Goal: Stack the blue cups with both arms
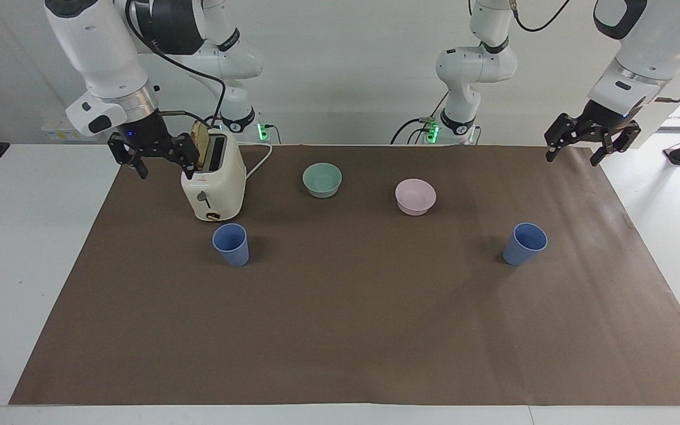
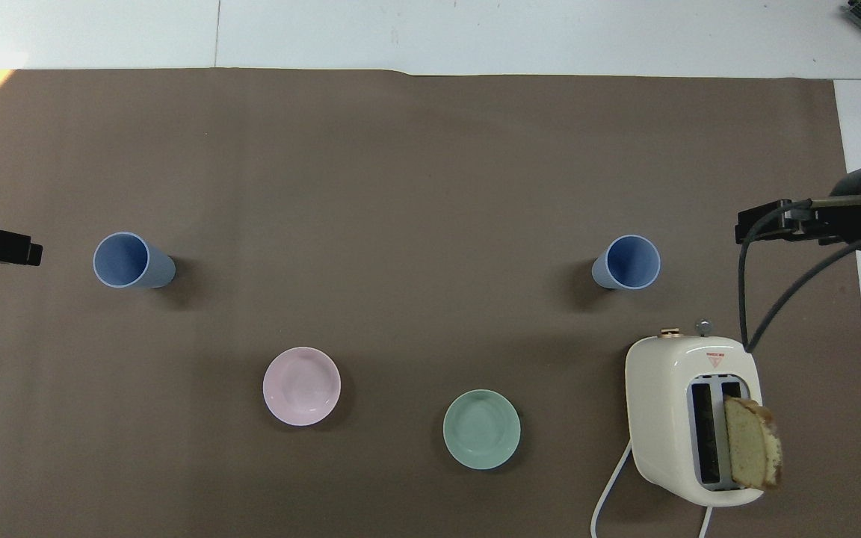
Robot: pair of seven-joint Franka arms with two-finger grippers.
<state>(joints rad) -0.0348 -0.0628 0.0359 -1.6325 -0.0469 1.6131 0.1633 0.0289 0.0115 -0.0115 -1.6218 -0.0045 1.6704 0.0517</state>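
Note:
Two blue cups stand upright and apart on the brown mat. One blue cup [image 1: 231, 244] [image 2: 627, 262] is just farther from the robots than the toaster, toward the right arm's end. The other blue cup [image 1: 524, 243] [image 2: 131, 260] is toward the left arm's end. My right gripper [image 1: 166, 168] [image 2: 755, 226] hangs open and empty in the air beside the toaster, over the mat's edge. My left gripper [image 1: 574, 158] [image 2: 19, 250] hangs open and empty over the middle of the mat's side at its own end. Neither gripper touches a cup.
A cream toaster [image 1: 213, 183] [image 2: 692, 418] with a bread slice [image 2: 752, 452] in one slot stands near the right arm, its white cord trailing toward the robots. A teal-green bowl [image 1: 322, 179] [image 2: 481, 429] and a pale pink bowl [image 1: 415, 196] [image 2: 301, 385] sit nearer to the robots than the cups.

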